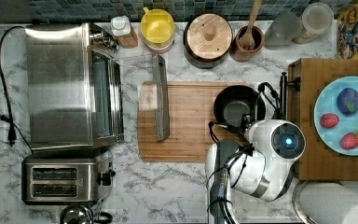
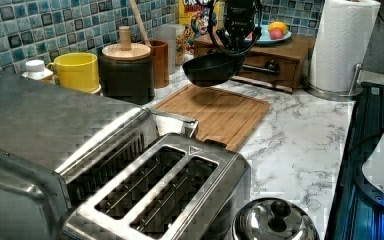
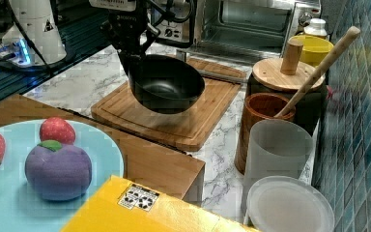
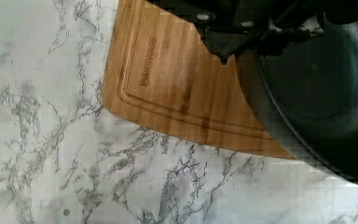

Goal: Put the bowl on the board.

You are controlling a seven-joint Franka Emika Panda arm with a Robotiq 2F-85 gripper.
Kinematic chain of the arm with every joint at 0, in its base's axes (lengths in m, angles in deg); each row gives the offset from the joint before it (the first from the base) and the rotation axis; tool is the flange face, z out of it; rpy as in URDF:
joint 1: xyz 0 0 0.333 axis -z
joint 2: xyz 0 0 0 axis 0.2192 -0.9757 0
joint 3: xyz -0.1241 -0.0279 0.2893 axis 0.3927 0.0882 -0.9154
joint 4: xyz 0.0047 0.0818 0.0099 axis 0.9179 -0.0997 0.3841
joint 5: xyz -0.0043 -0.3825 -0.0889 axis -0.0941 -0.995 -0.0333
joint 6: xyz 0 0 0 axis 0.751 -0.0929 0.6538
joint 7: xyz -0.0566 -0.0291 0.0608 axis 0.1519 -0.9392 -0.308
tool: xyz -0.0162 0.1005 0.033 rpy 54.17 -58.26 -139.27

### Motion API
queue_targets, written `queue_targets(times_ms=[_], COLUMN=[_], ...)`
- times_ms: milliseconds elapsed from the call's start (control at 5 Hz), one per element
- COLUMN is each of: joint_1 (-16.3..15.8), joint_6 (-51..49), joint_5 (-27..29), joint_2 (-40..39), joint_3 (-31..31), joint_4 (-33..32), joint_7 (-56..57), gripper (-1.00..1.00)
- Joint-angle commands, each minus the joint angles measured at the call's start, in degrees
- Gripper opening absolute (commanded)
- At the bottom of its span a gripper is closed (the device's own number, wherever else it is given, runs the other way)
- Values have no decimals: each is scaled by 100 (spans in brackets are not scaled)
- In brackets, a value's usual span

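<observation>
1 bowl (image 3: pixel 166 87), 1 board (image 1: pixel 191 123)

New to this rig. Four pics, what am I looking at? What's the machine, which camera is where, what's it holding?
It is one white robot arm on a marble kitchen counter. One picture looks straight down, two look from opposite sides, and one comes from a camera on the wrist. The arm's hand grips the rim of a round black bowl, holding it in the air above a large light-brown wooden cutting board. Around it stand a steel toaster, a yellow cup and a dark pot with a round wooden lid.
</observation>
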Motion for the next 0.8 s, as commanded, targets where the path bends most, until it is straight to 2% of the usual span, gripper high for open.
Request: queue_targets(times_ms=[200,400,600,800], joint_1=[-41,-83,-106,-112], joint_6=[-358,-462,-376,-500], joint_5=[48,39,-31,12], joint_2=[-487,-557,-483,-517], joint_3=[-32,-42,-31,-31], joint_4=[716,806,786,876], joint_7=[-246,-223,-301,-294], gripper=[-100,-100,0,0])
